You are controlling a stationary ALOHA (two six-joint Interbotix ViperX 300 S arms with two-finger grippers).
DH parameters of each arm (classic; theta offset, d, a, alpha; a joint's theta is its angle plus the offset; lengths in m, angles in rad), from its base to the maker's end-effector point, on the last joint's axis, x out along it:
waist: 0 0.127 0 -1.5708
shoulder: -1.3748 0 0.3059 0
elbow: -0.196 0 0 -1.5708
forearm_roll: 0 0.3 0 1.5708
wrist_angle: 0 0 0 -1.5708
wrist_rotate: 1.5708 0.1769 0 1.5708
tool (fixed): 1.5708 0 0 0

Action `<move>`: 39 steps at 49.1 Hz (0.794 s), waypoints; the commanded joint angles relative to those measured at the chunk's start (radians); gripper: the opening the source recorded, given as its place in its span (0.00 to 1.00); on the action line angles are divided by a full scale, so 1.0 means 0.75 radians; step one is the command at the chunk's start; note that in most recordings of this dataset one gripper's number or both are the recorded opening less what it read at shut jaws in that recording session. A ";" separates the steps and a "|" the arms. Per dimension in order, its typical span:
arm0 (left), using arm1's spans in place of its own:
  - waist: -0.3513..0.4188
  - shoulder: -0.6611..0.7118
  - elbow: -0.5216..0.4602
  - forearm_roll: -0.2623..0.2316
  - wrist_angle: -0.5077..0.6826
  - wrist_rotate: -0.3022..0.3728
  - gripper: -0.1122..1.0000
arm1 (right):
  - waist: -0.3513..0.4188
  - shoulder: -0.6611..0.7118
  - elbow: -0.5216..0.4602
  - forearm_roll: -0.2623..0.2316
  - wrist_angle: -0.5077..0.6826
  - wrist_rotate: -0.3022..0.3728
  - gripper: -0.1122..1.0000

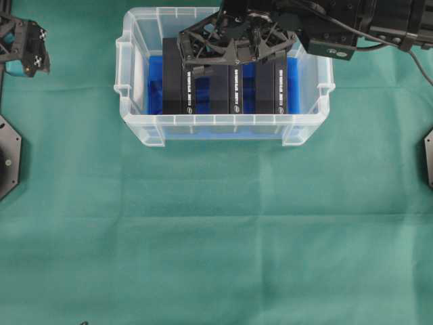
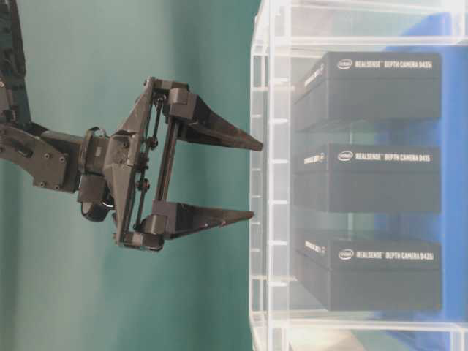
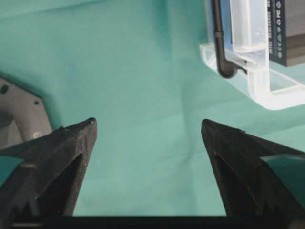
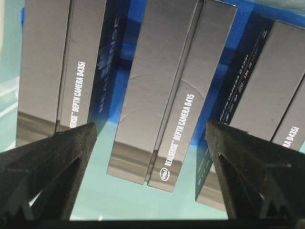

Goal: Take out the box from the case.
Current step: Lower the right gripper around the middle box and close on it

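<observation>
Black claw (image 2: 248, 179), pointed, seemingly matte fingers (image 2: 219, 130)

A table covered by a green cloth (image 1: 216, 237), lightly creased, fills the overhead frame. The clear plastic case (image 1: 139, 125) sits directly on it at upper centre. Dark metal base plates (image 1: 8, 159) rest at the left and right edges.
</observation>
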 commanded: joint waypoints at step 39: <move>0.006 -0.010 -0.014 0.006 -0.002 0.002 0.91 | 0.002 0.027 0.012 -0.010 -0.025 -0.002 0.95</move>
